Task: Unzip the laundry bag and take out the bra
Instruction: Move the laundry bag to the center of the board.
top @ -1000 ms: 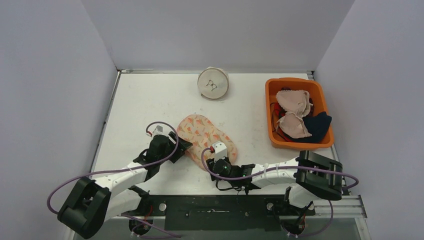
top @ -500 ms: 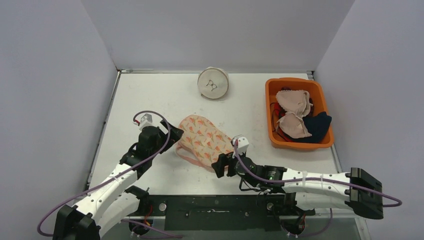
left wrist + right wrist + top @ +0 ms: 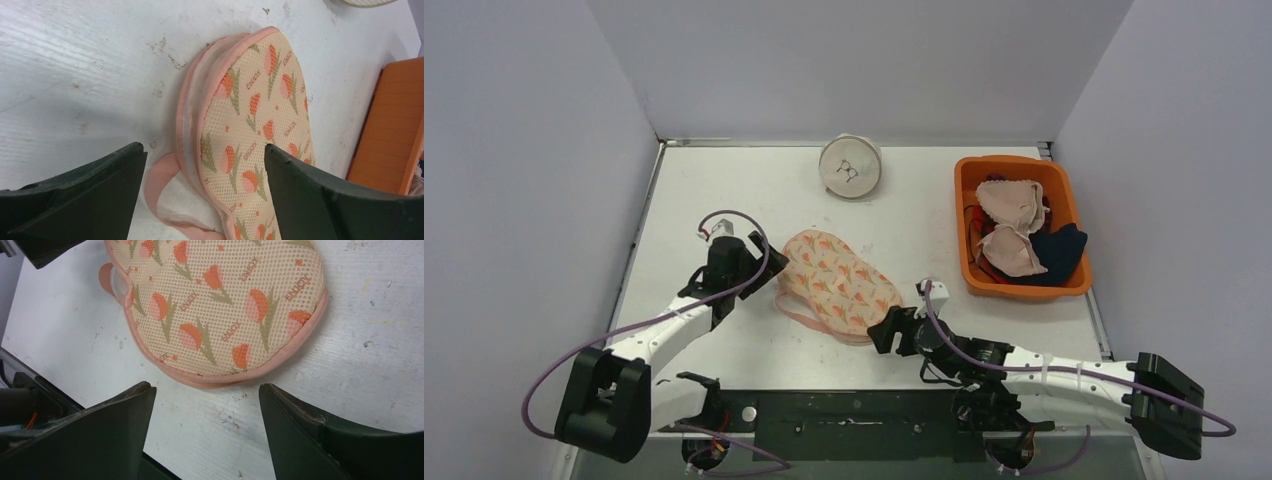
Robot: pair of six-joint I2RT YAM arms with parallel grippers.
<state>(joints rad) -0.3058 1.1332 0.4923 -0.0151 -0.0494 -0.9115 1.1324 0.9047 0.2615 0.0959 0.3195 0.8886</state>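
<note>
Laundry bag: peach mesh with an orange tulip print and pink piping. It lies flat near the middle of the table, somewhat toward the near edge, with its long axis running from far-left to near-right. A pink strap loop spills out from its near-left side and rests on the table surface. The left wrist view shows you the pale seam band running under the piping along the bag's left edge. Whether the zip is open along it cannot be told, and the mesh hides the contents.

Your left gripper sits just beside the bag's far-left end. Its jaws are spread wide and nothing is in them. From its own camera the dark fingers frame the bag and the strap loop without touching either.

Your right gripper sits off the bag's near-right end, close to the near edge of the table. Its jaws are likewise spread wide and empty. In its wrist view the bag lies beyond the fingertips, with bare table between.

Farther out:
- A round white zip case stands at the middle of the far edge, well apart from the bag.
- An orange bin sits along the right edge toward the far corner. It holds a beige bra and a dark garment against its right wall.
</note>
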